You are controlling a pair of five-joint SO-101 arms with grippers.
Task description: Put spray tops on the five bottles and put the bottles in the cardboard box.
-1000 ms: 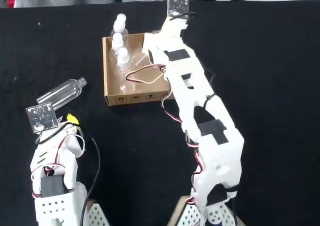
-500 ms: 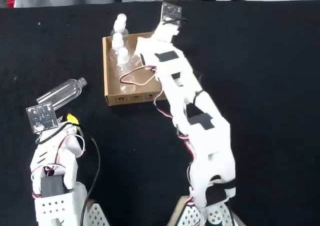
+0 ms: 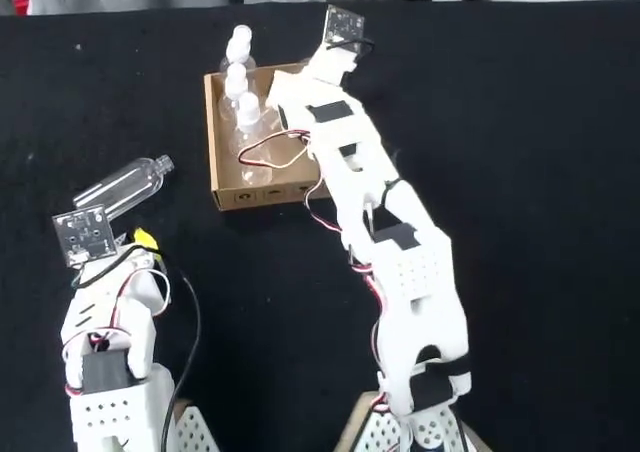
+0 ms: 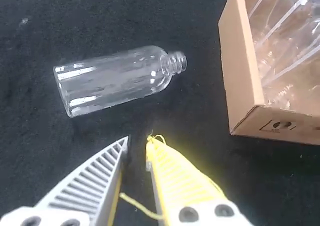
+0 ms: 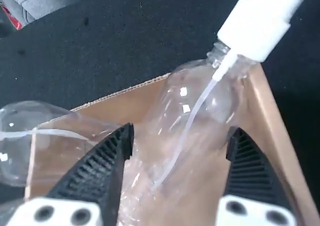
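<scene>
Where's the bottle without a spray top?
The uncapped bottle lies on its side on the black table, left of the cardboard box in the high view, just beyond the left gripper.

Desk (image 3: pixel 540 122): black matte surface. Directly on it:
- One cardboard box (image 3: pixel 270 195), open-topped, toward the far side.
- One clear bottle (image 3: pixel 125 185) without a spray top, lying on its side near the box on the left arm's side. It does not touch the box, and its neck points toward it.

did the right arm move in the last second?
Yes. In the high view the right arm has swung left, covering more of the cardboard box, which stayed put.
</scene>
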